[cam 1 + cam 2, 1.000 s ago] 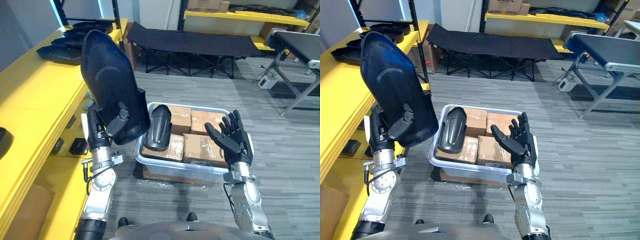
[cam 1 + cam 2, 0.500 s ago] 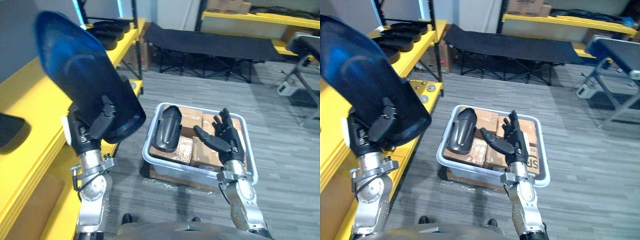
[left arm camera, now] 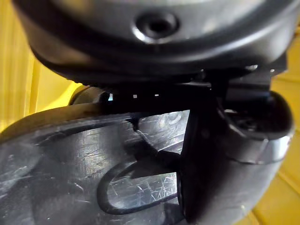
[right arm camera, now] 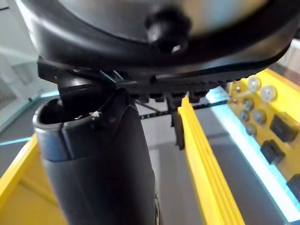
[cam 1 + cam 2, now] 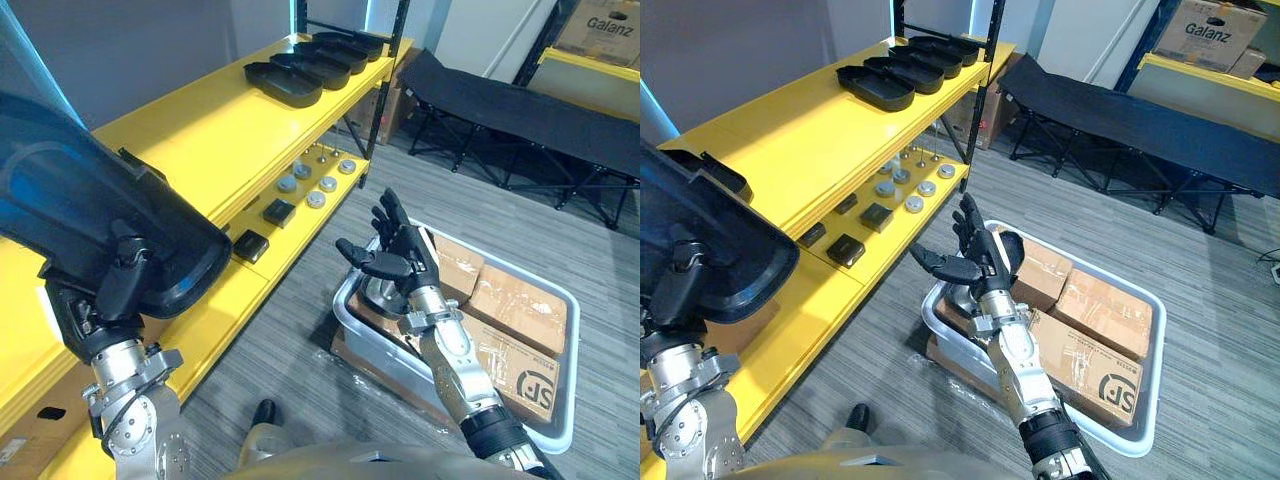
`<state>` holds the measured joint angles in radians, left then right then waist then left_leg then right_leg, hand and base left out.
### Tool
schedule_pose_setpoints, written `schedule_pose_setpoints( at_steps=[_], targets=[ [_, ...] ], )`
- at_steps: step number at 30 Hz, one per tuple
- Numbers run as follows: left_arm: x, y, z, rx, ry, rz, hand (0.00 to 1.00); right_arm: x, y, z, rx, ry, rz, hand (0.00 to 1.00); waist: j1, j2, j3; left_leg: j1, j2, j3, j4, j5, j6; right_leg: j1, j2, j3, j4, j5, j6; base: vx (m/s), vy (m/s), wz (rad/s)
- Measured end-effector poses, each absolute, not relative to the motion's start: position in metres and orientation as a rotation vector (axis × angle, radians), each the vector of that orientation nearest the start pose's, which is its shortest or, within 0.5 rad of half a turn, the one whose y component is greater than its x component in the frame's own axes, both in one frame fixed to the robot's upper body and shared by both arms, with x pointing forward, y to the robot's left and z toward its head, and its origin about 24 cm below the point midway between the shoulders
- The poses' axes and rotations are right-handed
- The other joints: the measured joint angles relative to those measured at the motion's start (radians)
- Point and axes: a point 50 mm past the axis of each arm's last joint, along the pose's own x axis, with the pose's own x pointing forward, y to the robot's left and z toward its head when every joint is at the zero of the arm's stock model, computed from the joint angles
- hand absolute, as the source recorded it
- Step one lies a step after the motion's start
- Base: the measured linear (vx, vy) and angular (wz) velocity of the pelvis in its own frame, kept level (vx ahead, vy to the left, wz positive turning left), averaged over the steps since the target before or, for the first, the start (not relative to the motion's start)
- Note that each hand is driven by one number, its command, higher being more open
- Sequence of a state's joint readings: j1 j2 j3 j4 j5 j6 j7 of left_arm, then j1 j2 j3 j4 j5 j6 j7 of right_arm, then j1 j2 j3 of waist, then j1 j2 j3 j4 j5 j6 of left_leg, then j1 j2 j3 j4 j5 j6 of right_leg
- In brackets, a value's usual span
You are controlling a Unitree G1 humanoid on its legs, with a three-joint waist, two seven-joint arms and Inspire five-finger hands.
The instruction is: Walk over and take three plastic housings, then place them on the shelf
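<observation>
Over the shelf's near end: one housing in hand, not yet set down.

Left eye view: left robot hand [image 5: 105, 300] is closed on the lower end of a large black plastic housing [image 5: 80, 215], thumb across its face. The shell is held tilted at the near end of the yellow shelf [image 5: 200, 140], and a row of housings [image 5: 310, 62] lies at the shelf's far end. Right robot hand [image 5: 400, 258] hangs with fingers spread, holding nothing, over the near-left corner of the grey tub [image 5: 572, 360] of cardboard boxes [image 5: 520, 310] on the floor.
Left wrist view: thumb [image 3: 220, 154] clamps a glossy, scratched wall. Judged stiff, light for its bulk, and slippery. Best hold is at the rim, thumb opposing fingers.
Right wrist view: thumb straight, nothing in that robot hand.
</observation>
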<state>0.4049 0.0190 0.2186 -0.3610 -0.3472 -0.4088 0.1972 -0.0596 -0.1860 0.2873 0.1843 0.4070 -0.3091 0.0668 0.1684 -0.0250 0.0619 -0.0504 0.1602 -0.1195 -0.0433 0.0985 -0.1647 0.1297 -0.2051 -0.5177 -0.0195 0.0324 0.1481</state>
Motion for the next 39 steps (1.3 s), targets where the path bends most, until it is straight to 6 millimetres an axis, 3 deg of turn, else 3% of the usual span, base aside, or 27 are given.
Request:
schedule_pose_setpoints(
  at_steps=[2, 3, 4, 5, 6, 7, 8, 12, 15, 18, 23, 27, 30, 32, 33, 34, 35, 36, 37, 38, 39],
  targets=[
    [0.154, 0.233, 0.083, -0.212, -0.410, 0.498, 0.00, 0.253, -0.120, 0.033, 0.214, -0.093, 0.297, 1.00, -0.015, 0.011, 0.007, -0.031, -0.001, -0.007, 0.026, 0.002, 0.003, 0.004, -0.002, -0.038, 0.022, -0.014, -0.001, -0.01, -0.020, 0.63],
    [0.159, 0.227, 0.084, -0.223, -0.407, 0.446, 0.00, 0.252, -0.124, 0.030, 0.212, -0.080, 0.280, 1.00, -0.043, 0.017, 0.011, -0.070, -0.005, 0.018, 0.036, 0.000, 0.059, 0.023, -0.004, -0.104, 0.031, -0.033, -0.003, -0.05, -0.026, 1.21],
    [0.162, 0.223, 0.084, -0.226, -0.407, 0.411, 0.00, 0.251, -0.127, 0.029, 0.209, -0.074, 0.266, 1.00, -0.055, 0.021, 0.017, -0.086, 0.008, 0.067, 0.043, -0.003, 0.086, 0.034, -0.003, -0.144, 0.037, -0.036, -0.001, -0.06, -0.017, 1.79],
    [0.168, 0.216, 0.085, -0.231, -0.411, 0.335, 0.00, 0.247, -0.136, 0.026, 0.203, -0.065, 0.222, 1.00, -0.068, 0.032, 0.029, -0.110, 0.042, 0.177, 0.060, 0.019, 0.119, 0.058, -0.003, -0.210, 0.052, -0.047, 0.007, -0.03, 0.002, 1.48],
    [0.170, 0.212, 0.085, -0.233, -0.411, 0.303, 0.00, 0.245, -0.141, 0.025, 0.196, -0.061, 0.204, 1.00, -0.067, 0.042, 0.038, -0.116, 0.054, 0.215, 0.063, 0.038, 0.125, 0.067, -0.006, -0.233, 0.067, -0.057, 0.012, -0.03, 0.072, 1.53],
    [0.170, 0.206, 0.084, -0.238, -0.405, 0.252, 0.00, 0.240, -0.151, 0.021, 0.163, -0.047, 0.173, 1.00, -0.050, 0.067, 0.053, -0.116, 0.055, 0.235, 0.055, 0.083, 0.100, 0.075, -0.022, -0.259, 0.110, -0.083, 0.025, -0.02, 0.097, 0.80],
    [0.170, 0.205, 0.083, -0.238, -0.403, 0.245, 0.00, 0.239, -0.153, 0.020, 0.152, -0.041, 0.171, 1.00, -0.041, 0.072, 0.057, -0.116, 0.051, 0.233, 0.052, 0.088, 0.091, 0.072, -0.030, -0.258, 0.123, -0.089, 0.026, -0.03, 0.134, 0.55],
    [0.170, 0.206, 0.084, -0.258, -0.406, 0.224, 0.00, 0.240, -0.144, 0.024, 0.173, -0.065, 0.204, 1.00, -0.036, 0.043, 0.079, -0.114, 0.004, 0.234, 0.040, 0.094, 0.085, 0.043, -0.096, -0.214, 0.216, -0.146, 0.027, -0.02, 0.078, 0.15],
    [0.175, 0.199, 0.082, -0.227, -0.389, 0.115, 0.00, 0.241, -0.145, 0.027, 0.183, -0.080, 0.173, 1.00, -0.059, 0.021, 0.090, -0.113, -0.039, 0.195, 0.023, 0.111, 0.094, 0.028, -0.114, -0.070, 0.273, -0.211, -0.002, -0.06, 0.047, 0.49],
    [0.176, 0.191, 0.081, -0.224, -0.378, 0.038, 0.00, 0.240, -0.144, 0.035, 0.191, -0.124, 0.172, 1.00, -0.062, 0.026, 0.094, -0.112, -0.051, 0.177, -0.019, 0.148, 0.096, 0.014, -0.119, -0.062, 0.296, -0.237, 0.037, -0.08, -0.032, 0.37],
    [0.177, 0.183, 0.079, -0.243, -0.365, 0.031, 0.00, 0.240, -0.143, 0.041, 0.196, -0.161, 0.198, 1.00, -0.063, 0.047, 0.107, -0.134, -0.050, 0.160, -0.013, 0.163, 0.098, -0.011, -0.125, -0.066, 0.345, -0.274, 0.052, -0.10, -0.036, 0.12],
    [0.178, 0.186, 0.080, -0.238, -0.367, 0.077, 0.00, 0.243, -0.141, 0.050, 0.241, -0.200, 0.201, 1.00, -0.056, 0.045, 0.148, -0.216, -0.059, 0.156, 0.155, 0.087, 0.105, -0.021, -0.152, -0.073, 0.396, -0.301, 0.059, -0.05, 0.013, 0.14],
    [0.177, 0.191, 0.081, -0.205, -0.371, 0.108, 0.00, 0.243, -0.141, 0.052, 0.267, -0.220, 0.183, 1.00, -0.030, 0.035, 0.170, -0.270, -0.063, 0.171, 0.345, -0.026, 0.106, 0.021, -0.172, -0.084, 0.396, -0.310, 0.076, 0.04, 0.084, 0.06],
    [0.176, 0.197, 0.084, -0.182, -0.386, 0.124, 0.00, 0.244, -0.139, 0.055, 0.297, -0.245, 0.165, 1.00, -0.018, 0.022, 0.176, -0.316, -0.062, 0.216, 0.484, -0.115, 0.133, 0.053, -0.194, -0.099, 0.377, -0.314, 0.081, 0.14, 0.187, 0.12],
    [0.175, 0.200, 0.088, -0.169, -0.403, 0.126, 0.00, 0.242, -0.138, 0.057, 0.315, -0.261, 0.152, 1.00, -0.012, 0.009, 0.181, -0.333, -0.063, 0.266, 0.558, -0.173, 0.162, 0.083, -0.205, -0.111, 0.352, -0.310, 0.072, 0.14, 0.185, 0.13],
    [0.175, 0.201, 0.090, -0.162, -0.412, 0.126, 0.00, 0.241, -0.139, 0.059, 0.321, -0.268, 0.145, 1.00, -0.011, 0.005, 0.183, -0.332, -0.064, 0.278, 0.576, -0.201, 0.164, 0.098, -0.202, -0.108, 0.364, -0.296, 0.044, 0.30, 0.272, 0.34],
    [0.175, 0.203, 0.091, -0.143, -0.422, 0.131, 0.00, 0.240, -0.140, 0.059, 0.319, -0.275, 0.142, 1.00, -0.018, 0.003, 0.181, -0.332, -0.086, 0.268, 0.595, -0.233, 0.177, 0.067, -0.225, -0.059, 0.445, -0.243, -0.054, 0.31, 0.271, 0.45],
    [0.174, 0.205, 0.092, -0.108, -0.422, 0.138, 0.00, 0.241, -0.140, 0.059, 0.316, -0.276, 0.144, 1.00, -0.029, -0.002, 0.170, -0.312, -0.109, 0.257, 0.557, -0.244, 0.184, -0.005, -0.241, 0.035, 0.552, -0.134, -0.136, 0.38, 0.336, 0.56],
    [0.174, 0.207, 0.094, -0.088, -0.426, 0.139, 0.00, 0.241, -0.140, 0.060, 0.309, -0.281, 0.146, 1.00, -0.039, -0.005, 0.166, -0.298, -0.120, 0.248, 0.524, -0.239, 0.192, -0.041, -0.238, 0.085, 0.605, -0.097, -0.120, 0.40, 0.285, 0.71],
    [0.178, 0.211, 0.099, -0.051, -0.447, 0.137, 0.00, 0.241, -0.139, 0.064, 0.303, -0.306, 0.149, 1.00, -0.057, -0.009, 0.163, -0.257, -0.139, 0.196, 0.454, -0.217, 0.219, -0.114, -0.173, 0.161, 0.702, -0.187, -0.066, 0.27, 0.139, 0.71],
    [0.180, 0.211, 0.101, -0.048, -0.455, 0.142, 0.00, 0.242, -0.140, 0.066, 0.298, -0.315, 0.151, 1.00, -0.065, -0.008, 0.164, -0.232, -0.151, 0.179, 0.422, -0.206, 0.223, -0.133, -0.143, 0.177, 0.714, -0.228, -0.067, 0.35, 0.116, 0.84]
  ],
)
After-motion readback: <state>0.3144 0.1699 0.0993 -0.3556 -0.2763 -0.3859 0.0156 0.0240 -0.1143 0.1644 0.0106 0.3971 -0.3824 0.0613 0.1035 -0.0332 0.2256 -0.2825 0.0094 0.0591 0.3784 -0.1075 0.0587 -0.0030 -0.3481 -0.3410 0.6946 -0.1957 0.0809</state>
